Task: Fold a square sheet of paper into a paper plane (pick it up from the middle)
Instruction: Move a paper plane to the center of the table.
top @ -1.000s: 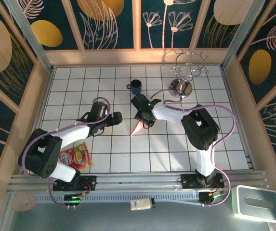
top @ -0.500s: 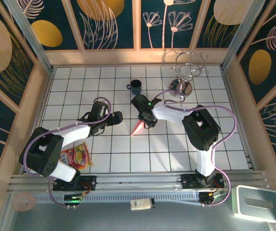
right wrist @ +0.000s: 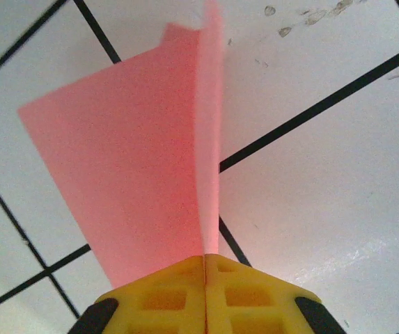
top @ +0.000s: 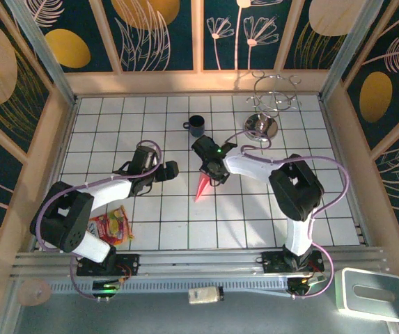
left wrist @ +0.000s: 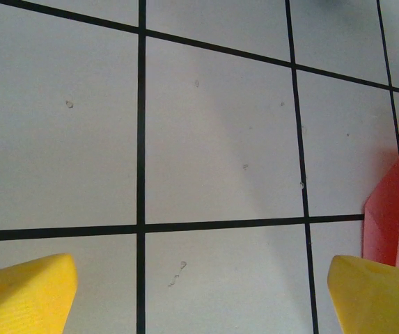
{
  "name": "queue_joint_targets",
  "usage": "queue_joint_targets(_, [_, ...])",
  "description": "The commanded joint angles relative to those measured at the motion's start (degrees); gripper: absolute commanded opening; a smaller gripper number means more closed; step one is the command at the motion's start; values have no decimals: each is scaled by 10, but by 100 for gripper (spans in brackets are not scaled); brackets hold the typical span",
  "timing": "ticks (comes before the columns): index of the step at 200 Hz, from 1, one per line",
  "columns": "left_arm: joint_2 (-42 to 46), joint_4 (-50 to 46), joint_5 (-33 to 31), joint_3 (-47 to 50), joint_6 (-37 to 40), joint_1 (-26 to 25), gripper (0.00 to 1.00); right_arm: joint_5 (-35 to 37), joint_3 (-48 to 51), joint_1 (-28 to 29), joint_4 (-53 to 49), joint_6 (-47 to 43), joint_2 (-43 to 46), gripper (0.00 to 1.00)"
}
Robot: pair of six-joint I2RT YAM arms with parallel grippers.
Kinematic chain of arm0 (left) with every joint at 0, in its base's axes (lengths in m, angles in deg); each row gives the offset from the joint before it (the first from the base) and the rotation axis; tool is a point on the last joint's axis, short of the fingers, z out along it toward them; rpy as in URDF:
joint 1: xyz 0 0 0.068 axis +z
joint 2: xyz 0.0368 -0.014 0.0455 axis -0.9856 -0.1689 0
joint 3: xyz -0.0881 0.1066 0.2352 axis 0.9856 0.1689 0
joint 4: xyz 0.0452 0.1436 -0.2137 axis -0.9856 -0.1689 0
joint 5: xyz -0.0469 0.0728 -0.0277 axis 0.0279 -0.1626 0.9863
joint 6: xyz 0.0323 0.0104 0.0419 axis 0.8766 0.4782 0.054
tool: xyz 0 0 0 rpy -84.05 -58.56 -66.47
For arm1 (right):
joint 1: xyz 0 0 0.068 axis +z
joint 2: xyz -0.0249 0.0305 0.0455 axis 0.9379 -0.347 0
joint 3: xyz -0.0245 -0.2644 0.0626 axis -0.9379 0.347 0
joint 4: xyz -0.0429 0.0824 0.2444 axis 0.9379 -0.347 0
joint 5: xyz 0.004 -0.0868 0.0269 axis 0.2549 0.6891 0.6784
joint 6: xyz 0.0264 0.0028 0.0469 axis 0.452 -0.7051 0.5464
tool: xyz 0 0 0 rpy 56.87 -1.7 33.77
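The right end effector [right wrist: 205,273] is gripping the paper plane [right wrist: 140,174]. Its yellow pads [right wrist: 157,300] are pressed flat together, and the pink-red sheet is coming straight out of the seam between them. One wing is lying out broad to the side, while the centre fold is standing up as a thin edge. From above, the dart is pointing towards the near side of the white-tiled bench [top: 269,209], roughly in the middle of it. I cannot tell whether its tip is touching the tiles.

The left end effector [top: 169,169] is sitting just beside the plane with nothing in it. Its yellow fingertips [left wrist: 25,292] are spread wide over bare tile, and a corner of pink paper is showing next to the far one.

To my eye this paper is weighing almost nothing and is going to flop wherever it is a single layer. It is probably stiff only along the crease, where the folds stack up. A hard squeeze on a wing would likely dent it, and smooth pads could let it slide. I would be taking it on the centre crease, about midway along, with a light pinch.

A dark mug [top: 197,126] and a snack packet [top: 112,226] are lying well apart from all this.
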Motion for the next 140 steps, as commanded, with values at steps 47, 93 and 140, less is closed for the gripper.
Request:
queue_joint_targets(47, [34, 13, 9, 7, -25, 52, 93, -58, 52, -18, 186, -200, 92, 4])
queue_joint_targets(93, [93, 32, 6, 39, -53, 70, 93, -266, 144, -46, 429, -289, 114, 4])
queue_joint_targets(140, [117, 62, 62, 56, -58, 69, 90, -411, 232, -78, 627, -244, 67, 6])
